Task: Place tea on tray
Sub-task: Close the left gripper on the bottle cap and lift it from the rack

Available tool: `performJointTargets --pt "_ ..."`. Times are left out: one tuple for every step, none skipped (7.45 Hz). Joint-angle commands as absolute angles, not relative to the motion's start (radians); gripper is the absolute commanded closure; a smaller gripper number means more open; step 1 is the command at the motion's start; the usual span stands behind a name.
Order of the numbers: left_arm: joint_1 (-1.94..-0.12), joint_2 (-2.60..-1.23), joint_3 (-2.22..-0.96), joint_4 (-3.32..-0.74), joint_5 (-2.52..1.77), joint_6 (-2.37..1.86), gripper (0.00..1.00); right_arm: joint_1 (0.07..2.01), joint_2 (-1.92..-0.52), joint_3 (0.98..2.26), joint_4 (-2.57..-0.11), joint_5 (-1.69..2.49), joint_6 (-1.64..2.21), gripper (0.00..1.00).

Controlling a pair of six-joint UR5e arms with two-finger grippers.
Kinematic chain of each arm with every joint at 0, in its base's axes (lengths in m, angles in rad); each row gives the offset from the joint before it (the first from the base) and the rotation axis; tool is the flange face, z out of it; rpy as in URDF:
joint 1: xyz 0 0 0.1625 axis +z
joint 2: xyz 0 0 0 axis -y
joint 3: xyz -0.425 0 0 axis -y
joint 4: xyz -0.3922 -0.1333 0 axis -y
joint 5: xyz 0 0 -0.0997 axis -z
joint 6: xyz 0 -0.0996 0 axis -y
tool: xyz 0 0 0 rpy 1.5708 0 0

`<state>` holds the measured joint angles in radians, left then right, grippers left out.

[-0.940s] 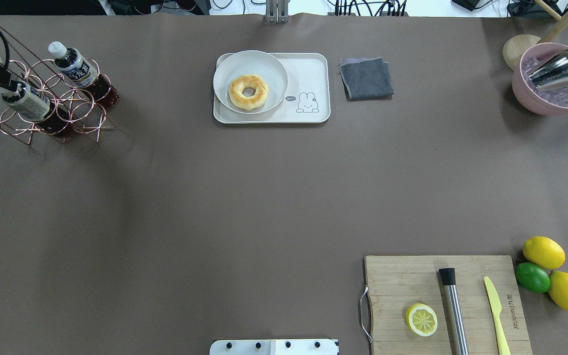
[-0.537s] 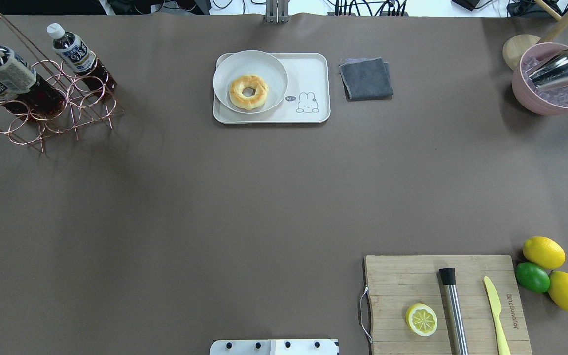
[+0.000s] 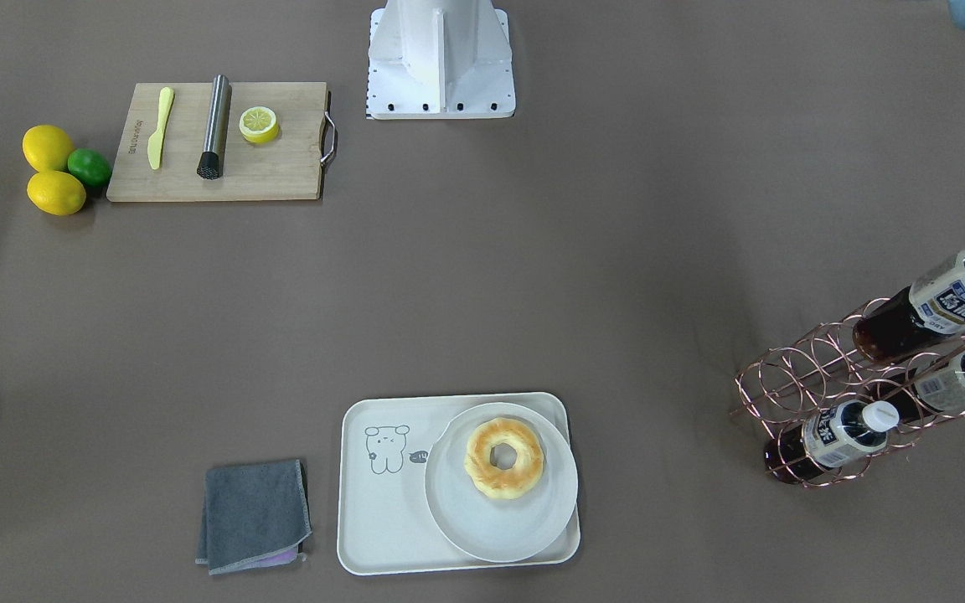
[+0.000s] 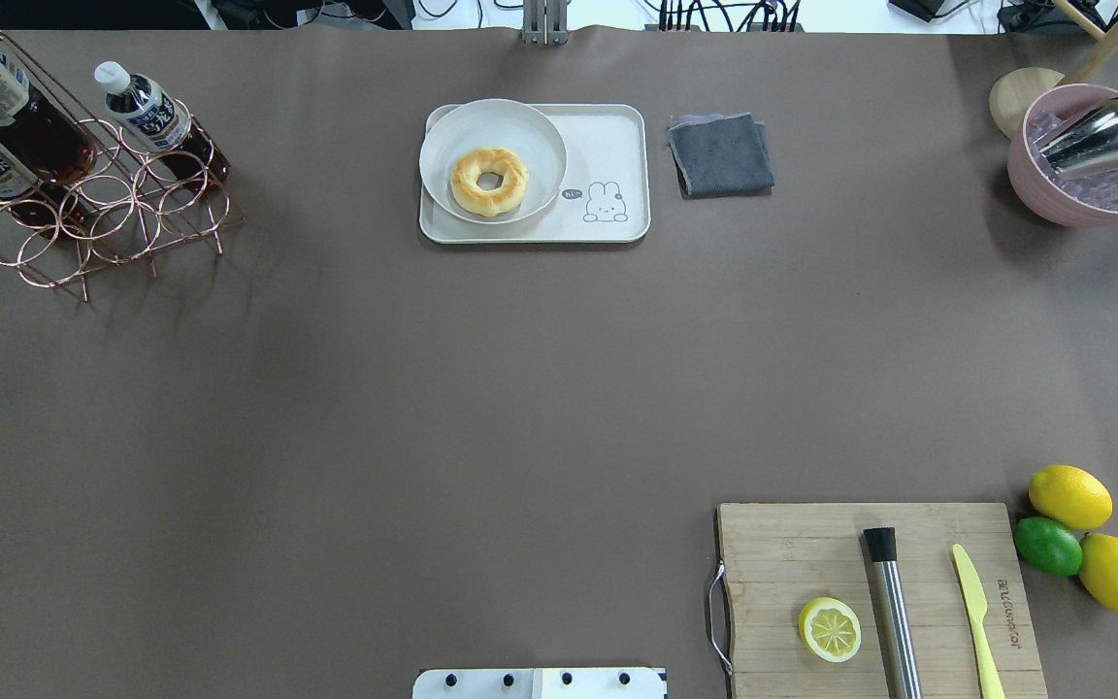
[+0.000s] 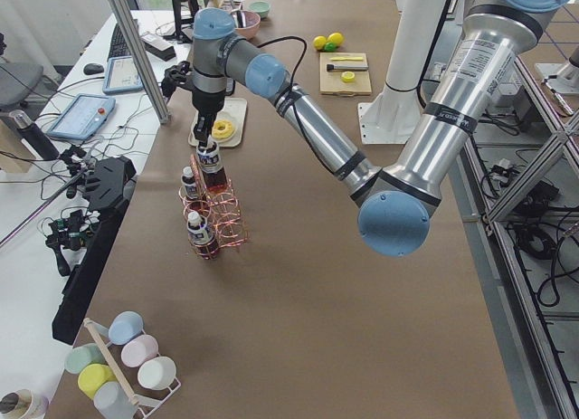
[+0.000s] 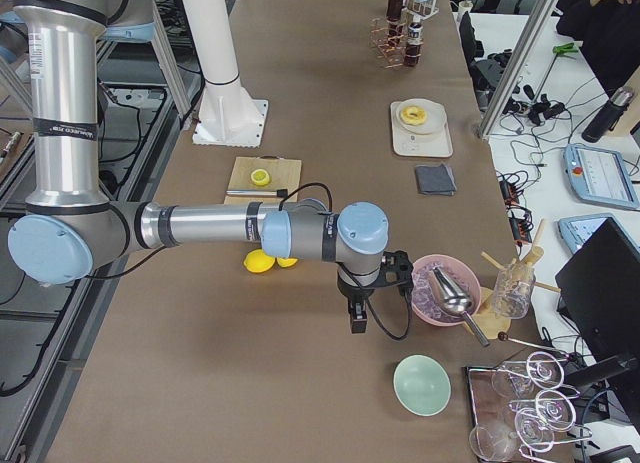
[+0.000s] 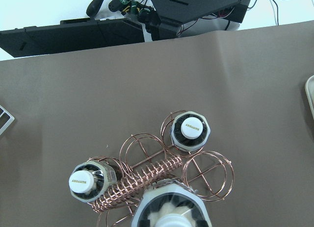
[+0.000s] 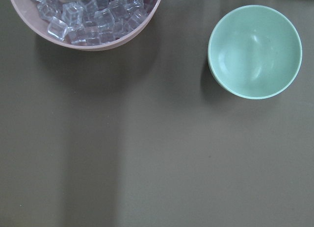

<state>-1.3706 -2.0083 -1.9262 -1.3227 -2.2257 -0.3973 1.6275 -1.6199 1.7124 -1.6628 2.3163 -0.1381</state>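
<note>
Plastic, not wire, is what the left hand (image 5: 207,138) is clamping: its jaws are sitting closed round the white-capped neck of the tea (image 3: 939,307). The bottle is hanging tilted at the top of the copper wire rack (image 7: 147,174), well apart from the tray (image 3: 374,511).

The first risk is lying right below. The bottle's dark base is overlapping the upper rings in every view, so I cannot tell whether it is clear of them. A sideways pull now could be hooking a ring and tipping the rack with the two other bottles (image 3: 834,435) in it. Held by the neck alone, the tea may also be swinging in transit. On the tray, the round plate (image 3: 482,523) with the doughnut (image 3: 504,458) is taking up half. Only the bear side is free, and a landing on the rim could be toppling the bottle.

The left side view is showing the grip itself, while the overhead view is cropping the hand out at its corner. The wrist camera is looking straight down the bottle onto the rings.

The right hand (image 6: 357,318) is appearing only in the right side view, over the bench (image 4: 520,388) near the pink ice bowl (image 6: 425,283). Whether it is open, I cannot tell.
</note>
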Motion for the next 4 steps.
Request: performJointTargets --pt "-1.289 -2.005 -2.024 -1.298 -2.224 -0.529 1.0 1.628 -1.62 1.712 -1.663 2.316 -0.138 0.0" --pt "-1.257 -2.011 -2.052 -1.281 -2.224 -0.598 1.0 1.628 -1.62 1.713 -1.663 2.316 -0.14 0.0" --pt "-1.202 -2.055 -2.075 -1.226 -2.217 -0.653 1.0 1.628 -1.62 1.713 -1.663 2.316 -0.14 0.0" --pt "-1.134 -2.109 -2.098 -1.171 -2.189 -0.743 1.0 1.628 -1.621 1.713 -1.663 2.316 -0.14 0.0"
